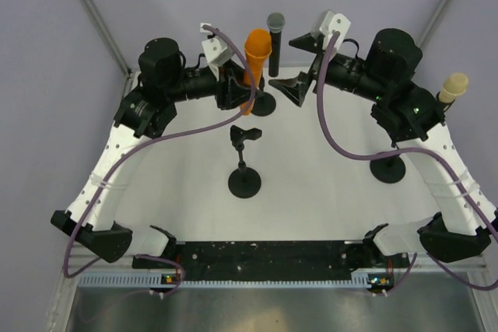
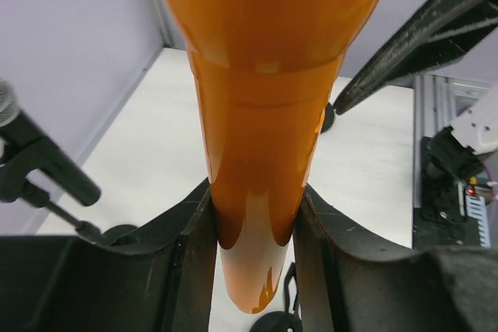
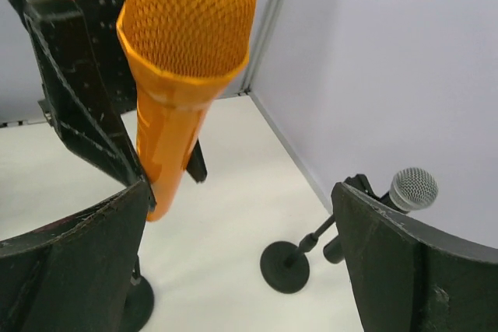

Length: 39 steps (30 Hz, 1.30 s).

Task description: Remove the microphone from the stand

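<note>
White tabletop under lavender walls. Jaws of the right gripper stand wide and empty. The left gripper clamps the lower handle of the orange microphone, upper centre of the overhead view. Its body is rigid, glossy, tapered, probably light: expect slip. The centre stand clip appears empty.

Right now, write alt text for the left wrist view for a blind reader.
An orange microphone fills the frame, its handle pinched between the left end effector's black fingers above a white table. A black microphone on a stand sits at left.
</note>
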Each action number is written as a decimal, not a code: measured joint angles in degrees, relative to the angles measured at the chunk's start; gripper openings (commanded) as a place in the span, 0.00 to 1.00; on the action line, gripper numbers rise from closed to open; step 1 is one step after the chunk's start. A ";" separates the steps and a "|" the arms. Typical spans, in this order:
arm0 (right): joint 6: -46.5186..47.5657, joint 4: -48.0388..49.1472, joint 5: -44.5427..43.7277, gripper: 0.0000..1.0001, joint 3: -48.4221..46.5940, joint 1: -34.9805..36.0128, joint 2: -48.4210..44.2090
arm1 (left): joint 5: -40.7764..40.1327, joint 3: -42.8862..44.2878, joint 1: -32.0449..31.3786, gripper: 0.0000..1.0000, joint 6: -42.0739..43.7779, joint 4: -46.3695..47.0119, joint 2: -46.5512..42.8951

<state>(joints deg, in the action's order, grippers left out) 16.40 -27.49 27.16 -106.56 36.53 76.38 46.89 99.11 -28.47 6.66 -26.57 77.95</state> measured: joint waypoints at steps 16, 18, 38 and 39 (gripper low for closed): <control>5.55 2.75 -9.33 0.99 14.64 -0.02 -3.74 | -35.91 -5.99 1.49 0.00 6.12 5.75 -4.96; 6.14 2.89 -9.60 0.99 16.70 0.00 -4.63 | -39.98 -8.28 1.51 0.00 8.02 6.80 -5.49; 9.99 5.64 -5.57 0.99 31.61 -0.02 -15.34 | -56.78 -23.87 13.99 0.00 14.49 8.48 -6.19; 9.92 5.68 -4.94 0.99 31.65 0.00 -15.50 | -56.78 -24.61 15.02 0.00 14.16 8.28 -6.08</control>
<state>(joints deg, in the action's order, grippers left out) 26.33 -21.80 22.22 -74.91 36.53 60.88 -9.89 74.50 -13.45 20.82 -18.28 71.88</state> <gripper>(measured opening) 0.989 0.434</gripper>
